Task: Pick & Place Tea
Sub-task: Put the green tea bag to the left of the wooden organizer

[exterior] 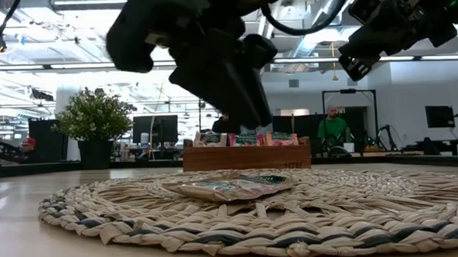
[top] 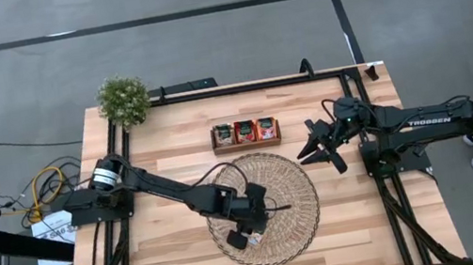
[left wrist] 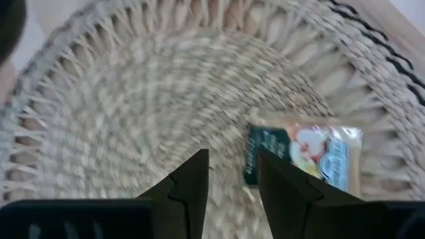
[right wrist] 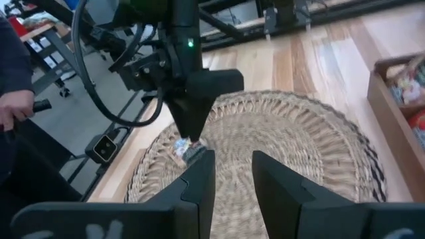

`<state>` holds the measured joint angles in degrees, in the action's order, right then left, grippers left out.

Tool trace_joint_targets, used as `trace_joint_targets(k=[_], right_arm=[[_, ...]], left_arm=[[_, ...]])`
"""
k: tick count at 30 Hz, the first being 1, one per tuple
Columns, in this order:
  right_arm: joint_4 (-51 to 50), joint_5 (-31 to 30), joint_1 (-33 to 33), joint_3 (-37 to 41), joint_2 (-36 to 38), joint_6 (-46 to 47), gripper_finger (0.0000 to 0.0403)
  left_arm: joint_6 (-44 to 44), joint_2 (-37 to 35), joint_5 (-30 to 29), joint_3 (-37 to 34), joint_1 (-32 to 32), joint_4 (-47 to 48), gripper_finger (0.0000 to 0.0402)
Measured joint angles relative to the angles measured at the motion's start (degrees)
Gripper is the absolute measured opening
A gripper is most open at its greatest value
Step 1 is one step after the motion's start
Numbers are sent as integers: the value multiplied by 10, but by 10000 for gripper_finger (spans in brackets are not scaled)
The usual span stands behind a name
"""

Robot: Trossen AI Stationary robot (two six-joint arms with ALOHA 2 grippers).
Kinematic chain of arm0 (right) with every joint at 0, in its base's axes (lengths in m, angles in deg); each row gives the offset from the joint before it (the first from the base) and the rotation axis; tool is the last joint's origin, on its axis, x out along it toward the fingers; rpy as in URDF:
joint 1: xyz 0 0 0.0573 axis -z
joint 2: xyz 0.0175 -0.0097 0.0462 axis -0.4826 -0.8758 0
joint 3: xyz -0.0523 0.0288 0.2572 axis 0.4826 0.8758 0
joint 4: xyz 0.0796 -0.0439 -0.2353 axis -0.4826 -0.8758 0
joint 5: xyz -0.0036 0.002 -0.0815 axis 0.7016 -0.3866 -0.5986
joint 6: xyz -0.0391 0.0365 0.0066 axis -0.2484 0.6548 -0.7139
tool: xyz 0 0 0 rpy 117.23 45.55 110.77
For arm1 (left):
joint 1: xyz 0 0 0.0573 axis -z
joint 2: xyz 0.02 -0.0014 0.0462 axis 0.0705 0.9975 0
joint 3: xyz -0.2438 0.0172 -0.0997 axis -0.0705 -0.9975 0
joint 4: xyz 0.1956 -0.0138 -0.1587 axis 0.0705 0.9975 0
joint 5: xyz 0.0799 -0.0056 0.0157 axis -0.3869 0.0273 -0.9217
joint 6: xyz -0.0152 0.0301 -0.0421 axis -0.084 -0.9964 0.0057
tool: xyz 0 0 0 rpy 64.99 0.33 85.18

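A wooden bench (top: 164, 153) is seen from above, with a dark robot arm at each side. A large round woven wicker mat (top: 295, 199) lies in the middle of the bench. Just beyond the mat's far edge sits a small brown wooden tray (top: 247, 143) with three compartments, each holding tea sachets (top: 245, 131); two packs look red-orange and one darker. A small potted plant (top: 124, 99) stands at the far left corner of the bench.

The left arm reaches from the left side over the mat. The left claw (top: 246, 238) hangs just above the near-left part of the mat, pointing down. In the left wrist view its two dark fingers (left wrist: 192, 182) stand slightly apart with a narrow gap between them, and they hold nothing. One pale beige tea sachet (left wrist: 305, 156) with a dark green band lies flat on the mat just beside the fingertips, apart from them. The table-level view shows the same sachet (exterior: 235, 187) lying flat on the weave, with the claw above it.

The right arm waits at the right of the bench. The right claw (top: 317, 148) hovers above the bench near the mat's far right edge, beside the tray. Its fingers (right wrist: 199, 176) are parted and empty.

In the room behind the bench, a person in a green top (exterior: 334, 128) is visible far off.
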<state>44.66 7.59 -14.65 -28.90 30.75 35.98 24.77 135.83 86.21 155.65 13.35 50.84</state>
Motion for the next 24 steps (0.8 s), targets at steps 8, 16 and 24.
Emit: trace_joint_targets(k=[8, 16, 24], right_arm=[[-5, 0, 1, 0, 0, -5, 92], [-8, 0, 1, 0, 0, -5, 92], [-9, 0, 1, 0, 0, -5, 92]], left_arm=[[3, 2, 6, 1, 7, -1, 117], [12, 33, -3, 1, 7, -7, 117], [16, 38, 1, 1, 6, 15, 117]])
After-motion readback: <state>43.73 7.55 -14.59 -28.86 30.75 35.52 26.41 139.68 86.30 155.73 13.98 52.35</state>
